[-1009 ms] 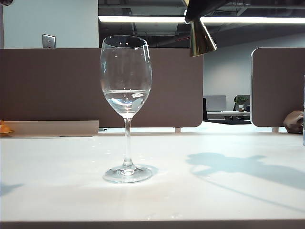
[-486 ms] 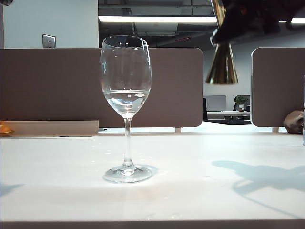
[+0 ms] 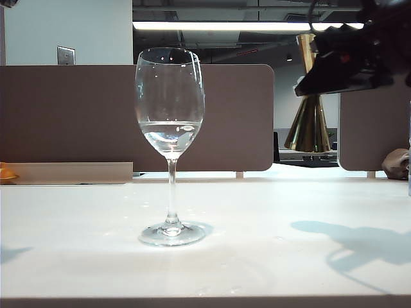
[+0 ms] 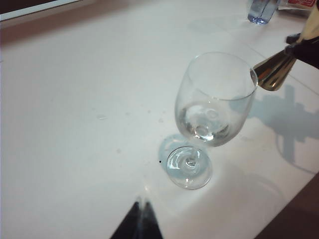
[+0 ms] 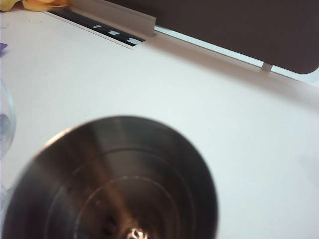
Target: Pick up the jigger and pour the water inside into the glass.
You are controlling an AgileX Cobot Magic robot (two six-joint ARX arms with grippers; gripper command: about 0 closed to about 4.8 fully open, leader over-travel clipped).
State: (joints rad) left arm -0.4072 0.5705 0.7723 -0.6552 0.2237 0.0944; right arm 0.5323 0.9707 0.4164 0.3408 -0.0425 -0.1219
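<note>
The clear stemmed glass [image 3: 170, 96] stands upright mid-table, water [image 3: 170, 131] filling the lowest part of its bowl. To its right the gold jigger [image 3: 309, 125] hangs upright in the air, clear of the table. My right gripper [image 3: 321, 80] is shut on its waist. The right wrist view looks into the jigger's dark cup [image 5: 114, 184], which hides the fingers. In the left wrist view the glass [image 4: 214, 99] rim and jigger [image 4: 274, 72] overlap. My left gripper [image 4: 141, 219] hovers well above the table, shut and holding nothing.
Brown partition panels [image 3: 64, 115] line the far table edge, with a metal rail [image 5: 114, 17] below them. A clear bottle [image 4: 261, 10] stands at a far corner. An orange thing [image 3: 5, 172] lies far left and a brown object [image 3: 395, 163] far right.
My right gripper has carried the jigger to the right and down, away from the glass rim. The glass, its water level and the left gripper have not moved.
</note>
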